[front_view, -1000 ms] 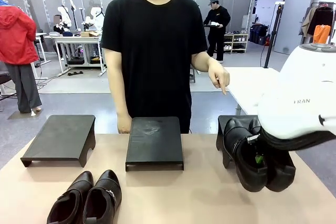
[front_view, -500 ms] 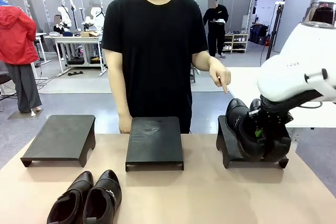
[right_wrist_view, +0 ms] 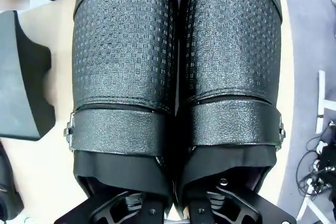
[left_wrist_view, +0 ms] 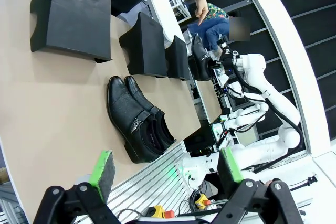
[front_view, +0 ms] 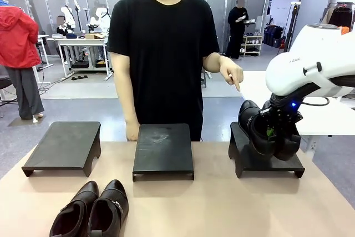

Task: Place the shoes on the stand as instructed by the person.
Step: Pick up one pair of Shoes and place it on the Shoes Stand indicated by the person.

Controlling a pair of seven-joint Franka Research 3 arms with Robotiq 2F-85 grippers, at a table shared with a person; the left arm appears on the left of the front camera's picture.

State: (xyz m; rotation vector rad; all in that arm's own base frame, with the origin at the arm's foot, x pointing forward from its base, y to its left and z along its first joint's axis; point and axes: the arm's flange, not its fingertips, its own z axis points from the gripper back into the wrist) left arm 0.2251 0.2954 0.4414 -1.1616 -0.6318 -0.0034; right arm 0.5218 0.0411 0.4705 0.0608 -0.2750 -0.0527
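- Shoes come first: the held pair (front_view: 254,129) hangs from the right gripper (front_view: 271,133) above the right stand (front_view: 266,165), toes tipped up and toward the person, heels low. Whether the soles touch the stand top I cannot tell.
- In the right wrist view the held pair sits side by side, its textured uppers and buckled straps pressed together. This suggests the jaws are clamped tight on the two inner walls, one finger in each opening, so both shoes travel as one.
- The person's hand (front_view: 232,74) points a finger down at the right stand, which is likely why this pair is carried there rather than to the middle stand (front_view: 163,151) or the left stand (front_view: 64,147), both bare.
- The second pair (front_view: 91,212) lies on the table (front_view: 222,209) near the robot's edge, in front of the left stand, toes toward the person and shoes touching. It probably waits for its own instruction.
- The left gripper (left_wrist_view: 165,165) hovers well above the table with its jaws spread wide and nothing between the green pads (left_wrist_view: 103,165), looking down on the second pair.
- By my reading, what remains for this pair is to lower and level it on the stand, then release.
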